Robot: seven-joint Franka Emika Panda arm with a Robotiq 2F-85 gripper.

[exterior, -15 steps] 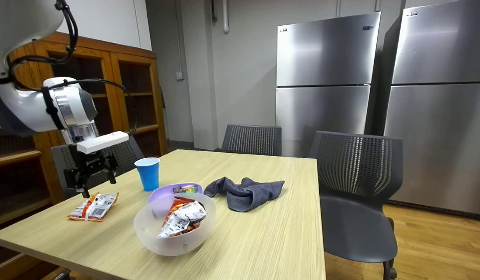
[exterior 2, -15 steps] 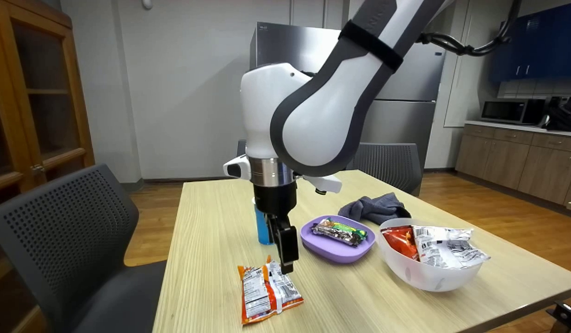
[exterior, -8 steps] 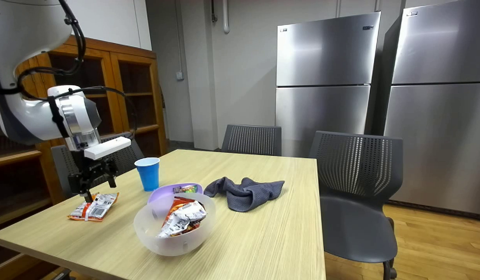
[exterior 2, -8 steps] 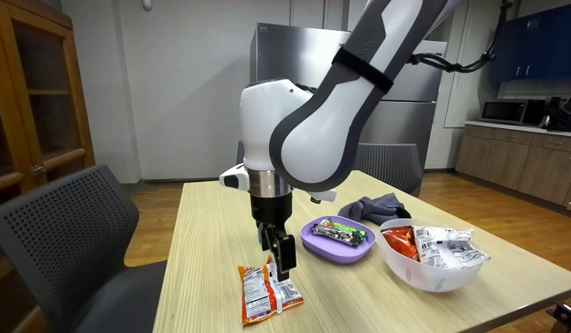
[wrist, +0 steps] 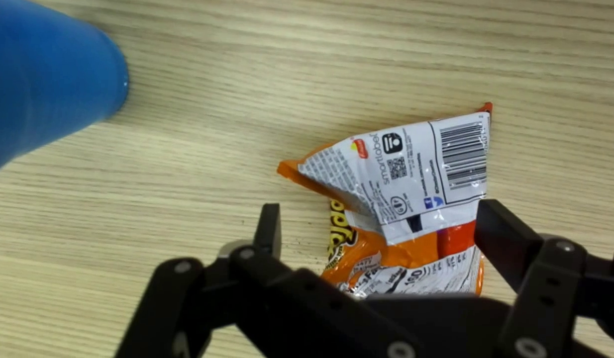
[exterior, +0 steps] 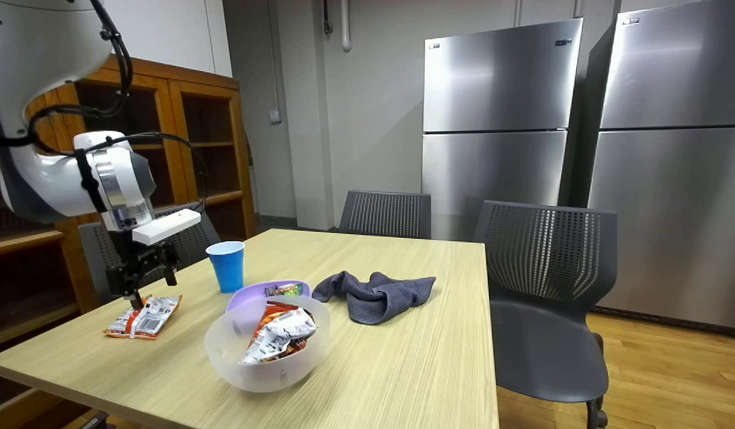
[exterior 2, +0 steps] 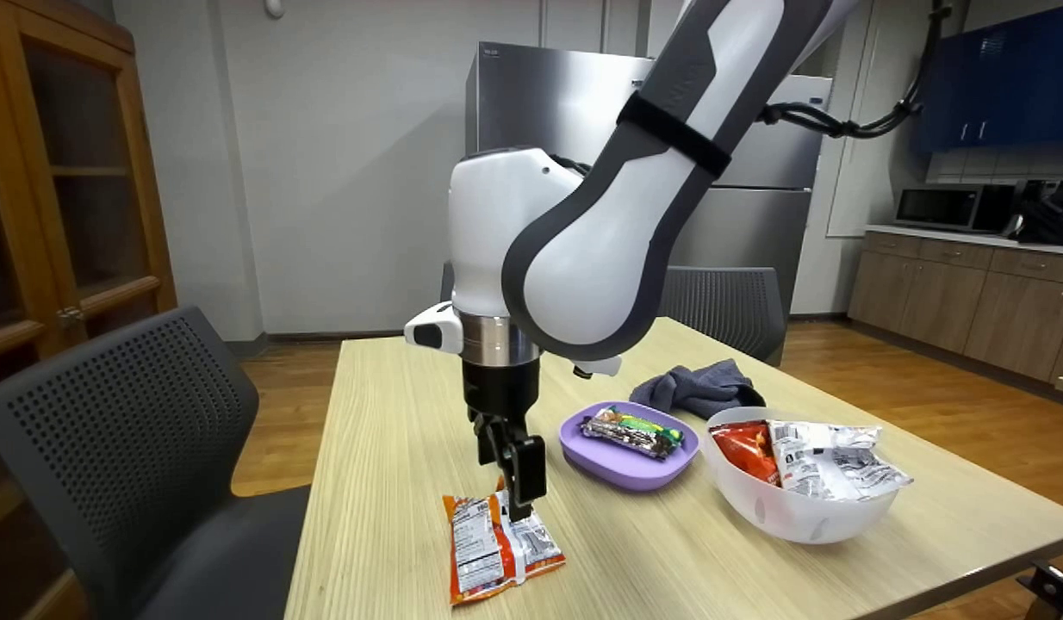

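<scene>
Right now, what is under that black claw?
An orange and white snack bag, lying on the table. In the wrist view, the open gripper hides part of the bag; the table beneath the bag and the bag's contents cannot be seen.

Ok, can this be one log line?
gripper: open, over snack bag | snack bag: on table, not held | cup: upright | bowl: holds other bags
</scene>
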